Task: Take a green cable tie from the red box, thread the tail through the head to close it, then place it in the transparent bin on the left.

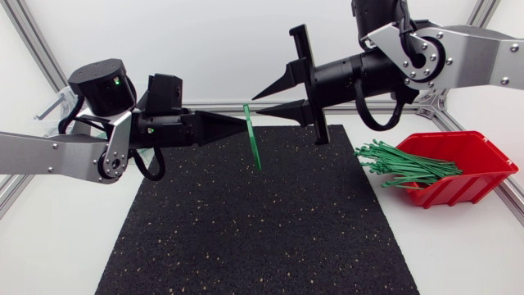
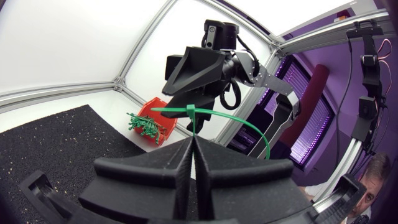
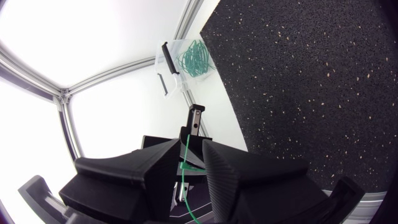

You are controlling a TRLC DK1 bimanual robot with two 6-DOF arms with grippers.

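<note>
A green cable tie (image 1: 254,141) hangs in the air over the back of the black mat (image 1: 262,221), with my left gripper (image 1: 243,124) shut on it. In the left wrist view the cable tie (image 2: 256,132) is bent into a loop rising from the left gripper (image 2: 193,142), its tail poking through the head. My right gripper (image 1: 255,106) faces the left one at the tie's top, its fingers apart. In the right wrist view the cable tie (image 3: 185,157) runs through the gap of the right gripper (image 3: 189,148). The red box (image 1: 463,168) holds several green ties (image 1: 405,164).
The transparent bin (image 3: 191,57), seen in the right wrist view beside the mat's edge, holds several looped green ties. The red box (image 2: 152,123) stands off the mat's right side, tilted toward it. Aluminium frame bars (image 1: 24,37) run around the table.
</note>
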